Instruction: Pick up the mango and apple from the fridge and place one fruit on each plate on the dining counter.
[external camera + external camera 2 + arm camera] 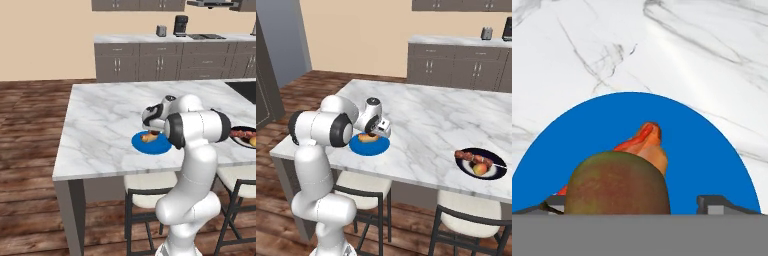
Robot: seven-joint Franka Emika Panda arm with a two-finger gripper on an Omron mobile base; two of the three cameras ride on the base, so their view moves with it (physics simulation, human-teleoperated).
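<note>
A marble-topped dining bench point(105, 120) carries two plates well apart from each other. The white arm reaches over the bench's near edge, and its pincer point(374, 134) hangs low over the blue plate point(370, 146), which lies near that edge.

In the hand view the mango point(618, 184), a rounded red-brown and greenish fruit, sits between the two dark fingertips point(714, 204) directly above the blue plate point(707, 150). The jaws stand wider than the fruit; whether it already rests on the plate cannot be told. Beyond the mango, a hot dog in a tan bun point(647, 142) lies on the plate's blue surface, and it appears as an orange-red patch point(148, 136) beside the hand in the left base view.

The second plate point(495, 172), dark with a pale centre, sits farther along the bench near the same edge. On it rest the apple point(480, 169), orange-yellow and rounded, and a reddish skewer of dark pieces point(472, 157) that lies across the plate just beside the fruit.

Two pale-seated stools point(363, 184) stand under the bench's near edge. A wall counter with grey cabinets point(165, 61) runs along the far wall, over a dark wooden floor point(30, 130).
</note>
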